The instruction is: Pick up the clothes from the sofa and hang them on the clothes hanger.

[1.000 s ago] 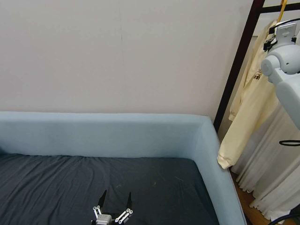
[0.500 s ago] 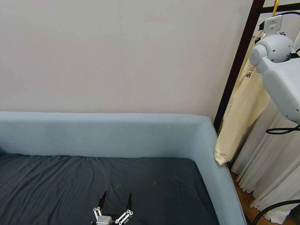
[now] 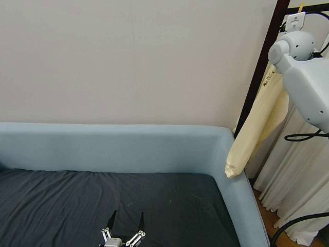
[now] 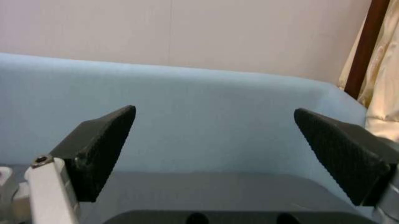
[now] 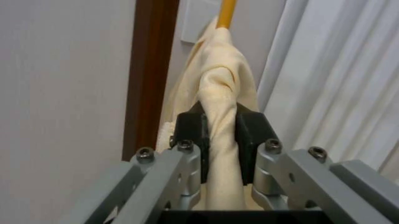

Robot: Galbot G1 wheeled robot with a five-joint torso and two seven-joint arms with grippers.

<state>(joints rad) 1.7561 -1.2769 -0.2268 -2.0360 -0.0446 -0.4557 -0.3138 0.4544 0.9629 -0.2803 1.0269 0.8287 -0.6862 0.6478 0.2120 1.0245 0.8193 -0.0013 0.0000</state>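
A cream garment (image 3: 259, 118) hangs at the right beside the rack's dark post (image 3: 262, 67), its sleeve end dangling over the sofa's right arm (image 3: 234, 180). In the right wrist view my right gripper (image 5: 219, 135) is shut on a bunched fold of this cream garment (image 5: 221, 93), just below a yellow rod (image 5: 227, 11). My right arm (image 3: 303, 72) is raised at the upper right. Low over the dark seat cushion (image 3: 77, 206), my left gripper (image 3: 125, 221) stands open with nothing between its fingers (image 4: 103, 144).
The light blue sofa back (image 3: 113, 149) runs along a plain wall. White curtains (image 3: 298, 185) hang behind the rack at the right, and a strip of wooden floor (image 3: 272, 231) shows beside the sofa. A black cable (image 3: 303, 136) loops from my right arm.
My right arm has moved left toward the dark post with the garment. The sleeve has swung left over the sofa's arm. The left gripper has stayed put.
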